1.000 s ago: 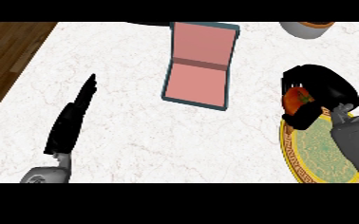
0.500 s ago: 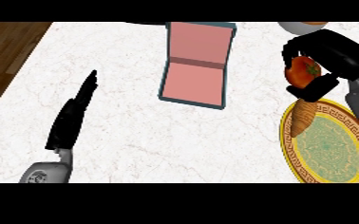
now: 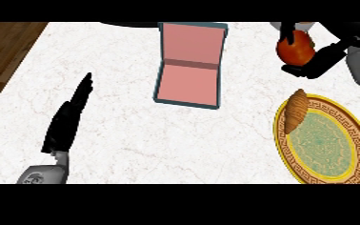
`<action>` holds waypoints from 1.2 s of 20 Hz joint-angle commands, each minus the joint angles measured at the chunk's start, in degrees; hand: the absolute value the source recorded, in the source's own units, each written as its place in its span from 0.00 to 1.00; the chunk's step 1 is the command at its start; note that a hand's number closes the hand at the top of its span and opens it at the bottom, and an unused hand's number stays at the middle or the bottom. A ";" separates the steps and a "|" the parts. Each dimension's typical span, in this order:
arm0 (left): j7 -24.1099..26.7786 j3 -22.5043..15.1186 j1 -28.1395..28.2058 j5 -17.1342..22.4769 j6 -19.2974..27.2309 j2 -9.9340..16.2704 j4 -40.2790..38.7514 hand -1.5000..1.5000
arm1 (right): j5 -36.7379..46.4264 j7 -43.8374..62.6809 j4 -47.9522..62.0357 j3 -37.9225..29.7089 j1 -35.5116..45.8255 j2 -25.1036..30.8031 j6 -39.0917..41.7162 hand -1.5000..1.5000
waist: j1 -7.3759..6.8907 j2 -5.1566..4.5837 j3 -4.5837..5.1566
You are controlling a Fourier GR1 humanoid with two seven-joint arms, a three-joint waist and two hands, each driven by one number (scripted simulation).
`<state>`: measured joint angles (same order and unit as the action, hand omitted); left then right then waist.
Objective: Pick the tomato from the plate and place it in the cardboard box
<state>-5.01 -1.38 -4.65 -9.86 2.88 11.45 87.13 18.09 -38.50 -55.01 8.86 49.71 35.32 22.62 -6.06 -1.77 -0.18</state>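
Tomato [image 3: 295, 48] at upper right of frame, off the plate and above the counter, held in right hand [image 3: 318, 57]. Fingers curl round it from the right and below; black fingertips show at its top edge too. Tomato reads roughly round, slightly taller than wide, long axis approx. up-down in frame. Which way its stem end points: can't tell.

Plate [image 3: 342, 175] at lower right, yellow patterned rim w/ green centre. Holds a croissant [image 3: 295, 110] lying on its upper left rim, long axis near vertical, tipped a bit to the right at top. Nothing else seen on plate.

Cardboard box [image 3: 190, 65] top centre, open, teal edges, pink inside, lid half toward frame top. Both halves bare inside. Box well apart from tomato, to its left.

Left hand [image 3: 69, 119] at lower left, fingers straight, pointing up-right, holding nothing, resting over white marble counter [image 3: 134, 138].
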 commanded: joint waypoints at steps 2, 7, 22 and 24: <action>0.33 1.45 -0.27 0.30 0.37 0.18 -1.73 0.50 | -1.88 -8.48 12.00 -1.03 9.53 -3.41 5.03 1.00 | 1.59 0.37 0.13; -0.80 2.80 0.08 1.11 -0.76 1.38 -1.36 0.50 | -0.54 -4.19 18.11 0.74 18.85 -10.08 4.73 1.00 | 2.87 0.95 0.19; -1.99 3.90 1.52 0.67 -0.78 1.32 1.16 0.50 | 9.00 1.90 32.44 5.02 28.70 -26.95 -3.52 1.00 | 4.26 1.21 0.21; -0.66 0.57 4.66 -2.04 1.30 -1.10 3.65 0.50 | 11.14 3.59 34.85 6.53 28.15 -31.73 -8.52 1.00 | 3.41 1.04 0.21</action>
<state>-5.71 0.36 -0.84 -10.49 3.33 11.15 89.43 26.31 -36.05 -23.83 13.80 77.36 8.19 17.68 -2.45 -0.64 0.04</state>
